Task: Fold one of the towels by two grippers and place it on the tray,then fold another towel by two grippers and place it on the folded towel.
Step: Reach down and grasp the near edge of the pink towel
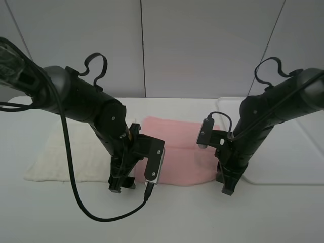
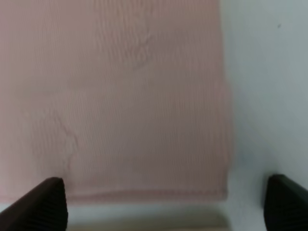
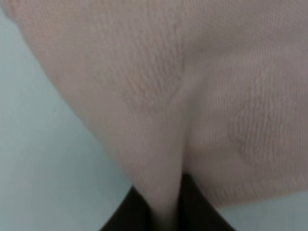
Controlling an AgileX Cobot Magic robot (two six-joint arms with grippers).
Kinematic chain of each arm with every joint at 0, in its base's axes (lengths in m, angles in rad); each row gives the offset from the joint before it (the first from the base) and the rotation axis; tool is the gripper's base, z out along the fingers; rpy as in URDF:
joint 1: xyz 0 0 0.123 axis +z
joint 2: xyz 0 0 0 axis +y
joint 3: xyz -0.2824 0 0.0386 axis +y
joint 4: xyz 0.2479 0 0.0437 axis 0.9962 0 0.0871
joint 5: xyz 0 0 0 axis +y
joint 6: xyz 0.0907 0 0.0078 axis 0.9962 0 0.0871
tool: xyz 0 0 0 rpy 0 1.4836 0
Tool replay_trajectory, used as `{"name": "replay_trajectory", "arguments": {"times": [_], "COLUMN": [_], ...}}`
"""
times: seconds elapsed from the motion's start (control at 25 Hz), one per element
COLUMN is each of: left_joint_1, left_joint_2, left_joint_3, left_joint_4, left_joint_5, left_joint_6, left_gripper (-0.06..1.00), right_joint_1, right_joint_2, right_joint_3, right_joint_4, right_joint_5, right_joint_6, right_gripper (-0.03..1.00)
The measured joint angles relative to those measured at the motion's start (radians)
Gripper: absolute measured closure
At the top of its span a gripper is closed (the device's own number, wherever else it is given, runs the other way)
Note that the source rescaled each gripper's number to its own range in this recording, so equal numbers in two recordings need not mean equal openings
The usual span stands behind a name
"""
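White table [image 1: 50, 217] in front: the left gripper [image 1: 121, 186] hangs wide open over the near left corner of the pink towel [image 1: 185, 157], and the right gripper [image 1: 228, 188] pinches its near right corner. Both arms [image 1: 81, 101] cover its ends; it lies long side left to right, between the cream towel [image 1: 66, 154] and the tray [image 1: 304, 152].

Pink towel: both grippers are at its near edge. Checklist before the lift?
1. Grip of right gripper on pink towel edge: ok, shut with cloth pinched.
2. Grip of left gripper: not ok, jaws wide open, nothing held.
3. Towel corner lined up in left gripper's opening: ok.
4. Overlap of cream-white towel with the pink one: cannot tell, left arm hides where they meet.
5. State of tray: cannot tell, right arm covers part of it.
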Motion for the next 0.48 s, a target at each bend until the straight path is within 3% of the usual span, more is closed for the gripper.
{"name": "replay_trajectory", "arguments": {"times": [0.16,0.48], "left_joint_1": [0.017,-0.023], "left_joint_2": [0.007,0.012], "left_joint_3": [-0.003,-0.003], "left_joint_4": [-0.003,0.000], "left_joint_5": [0.022,0.038], "left_joint_6": [-0.005,0.029], "left_gripper": [-0.02,0.19], "right_joint_1": [0.000,0.000], "right_joint_2": [0.000,0.000], "right_joint_3": [0.000,0.000], "right_joint_4": [0.000,0.000], "right_joint_5": [0.000,0.000], "right_joint_6": [0.000,0.000], "right_gripper": [0.96,0.96]}}
